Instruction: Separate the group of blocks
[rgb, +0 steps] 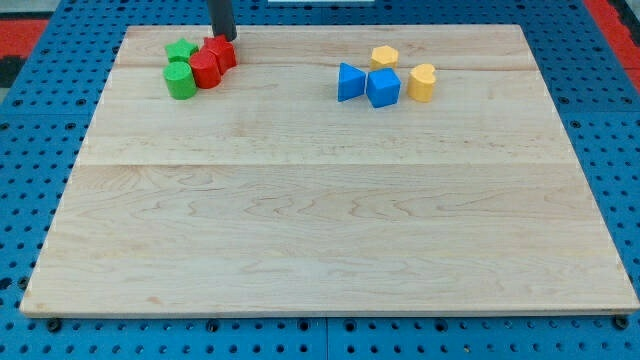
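Observation:
My tip (226, 38) is at the view's top left, touching or just above the top edge of a red block (221, 52). That block sits in a tight group with a red cylinder (205, 70), a green block (181, 52) and a green cylinder (181, 81). A second group lies at the view's top right: a blue triangular block (350, 81), a blue cube (383, 87), a yellow hexagonal block (385, 57) and a yellow rounded block (423, 82).
The blocks lie on a light wooden board (320, 220) that sits on a blue perforated table (40, 150). The left group is close to the board's top edge.

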